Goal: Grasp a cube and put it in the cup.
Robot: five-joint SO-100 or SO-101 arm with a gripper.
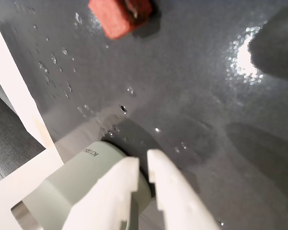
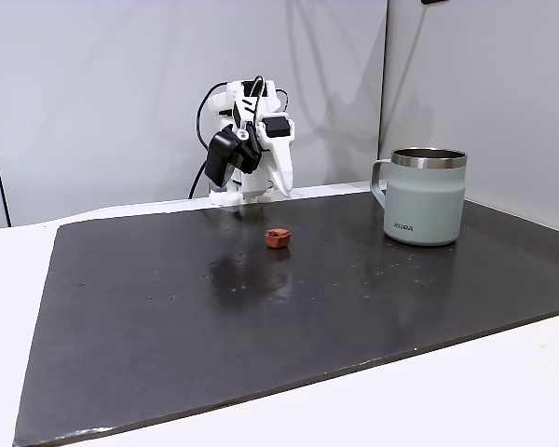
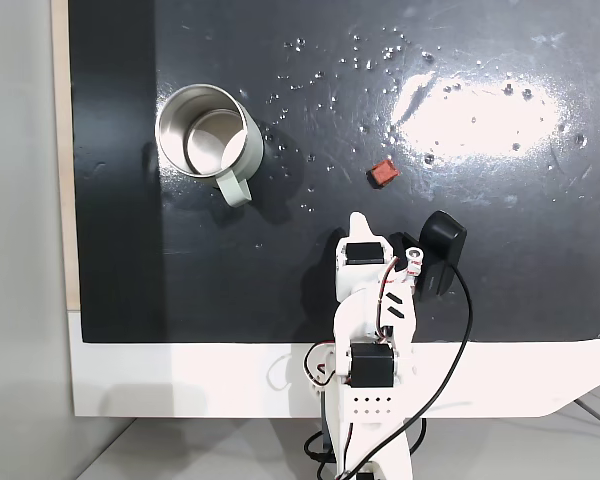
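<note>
In the wrist view the white plastic two-finger pincer (image 1: 143, 165) enters from the bottom edge, its tips separated by a narrow gap with nothing between them, so it stands slightly open and empty. Just behind its tips, at lower left of that view, lies the pale grey-green mug with a bare steel rim and small dark logo text (image 1: 81, 184), partly covered by the fingers. Beyond the pincer stretches the dark, glossy, speckled mat of the surface (image 1: 192, 96), with a bright glare patch at right. At the far top edge of the wrist view sits the tiny rust-red cube-like block (image 1: 119, 17), well apart from the pincer tips and a little left of their line; it rests on the mat, cut off by the frame.

In a fixed view from the front, the block (image 2: 278, 238) lies on the mat (image 2: 168, 317) just in front of the folded white arm (image 2: 249, 140), whose pincer (image 2: 281, 182) points downward above and behind it, not touching. The mug (image 2: 424, 197) stands upright well to the right. From above, the block (image 3: 384, 172) sits near the arm's head (image 3: 365, 255), and the mug (image 3: 205, 142) stands well apart at the left, its handle turned toward the arm's side.
</note>
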